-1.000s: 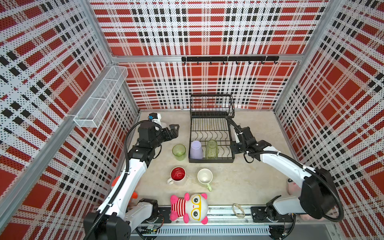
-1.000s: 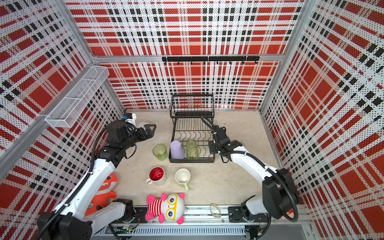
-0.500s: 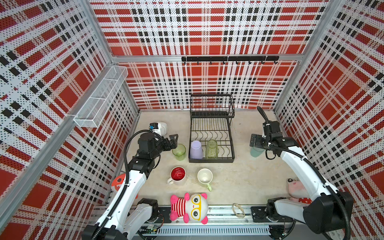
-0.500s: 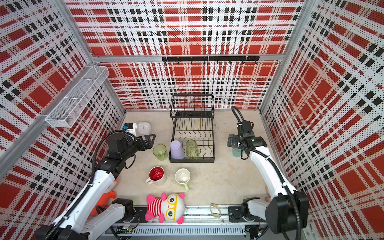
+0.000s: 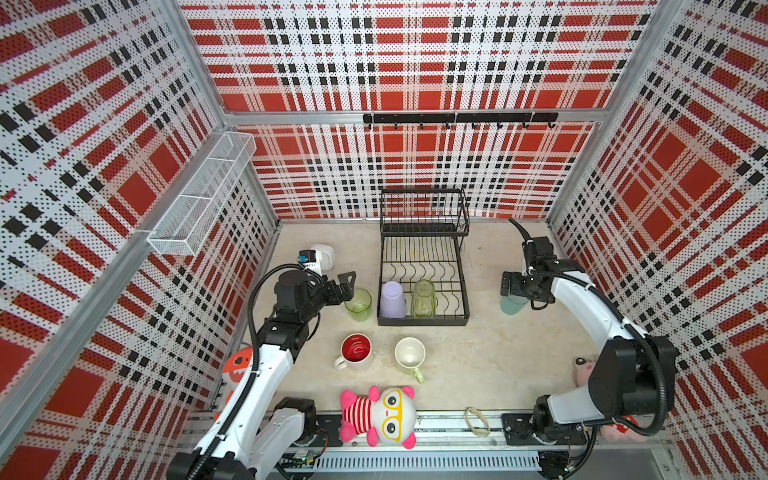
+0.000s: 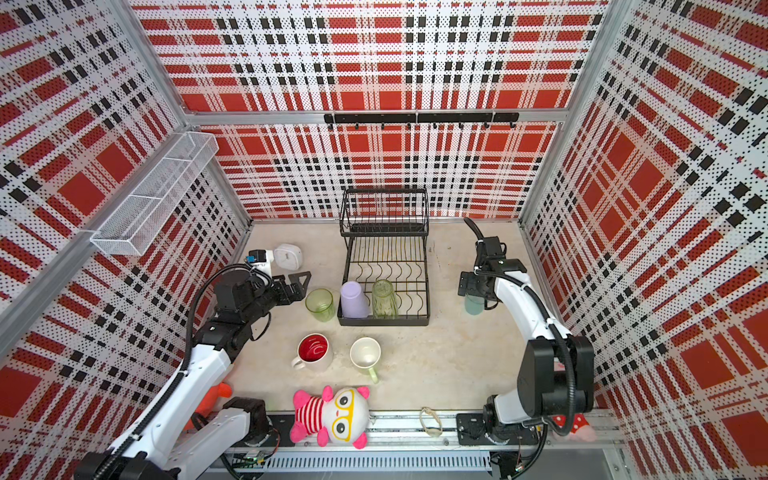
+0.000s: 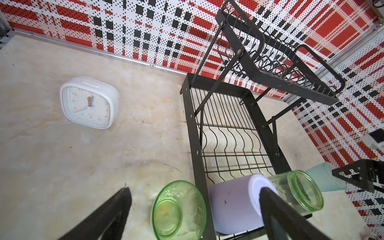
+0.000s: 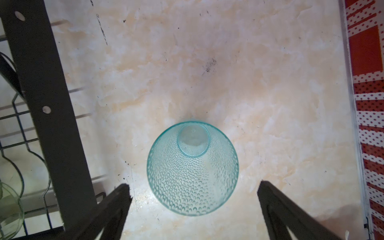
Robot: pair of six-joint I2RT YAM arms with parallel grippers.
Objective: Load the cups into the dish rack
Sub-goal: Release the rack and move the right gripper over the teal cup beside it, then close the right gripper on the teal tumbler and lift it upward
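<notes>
The black dish rack [image 5: 422, 322] [image 6: 382, 322] stands mid-table; a lavender tumbler [image 5: 392, 299] and a green ribbed tumbler [image 5: 423, 298] sit mouth-down at its front. Just left of it a second green tumbler [image 5: 358, 304] [image 7: 178, 209] stands upright, with my open left gripper [image 5: 348, 286] [image 7: 194, 193] close beside and above it. A white mug with red inside [image 5: 356, 351] and a pale green mug [image 5: 410, 355] stand nearer the front. Right of the rack, my open right gripper [image 5: 513, 289] [image 8: 193, 188] hovers over the teal cup [image 5: 512, 306] [image 8: 192, 168], not touching it.
A white clock [image 5: 324, 257] lies behind the left gripper. A pink-and-white plush [image 5: 380, 415] and a rubber band [image 5: 476, 422] lie at the front edge, and other toys [image 5: 237, 365] sit in both front corners. A white mesh shelf [image 5: 199, 195] hangs on the left wall.
My right gripper left the rack, swung right and opened wide above the teal cup. The left gripper sank slightly, still well above the table.
</notes>
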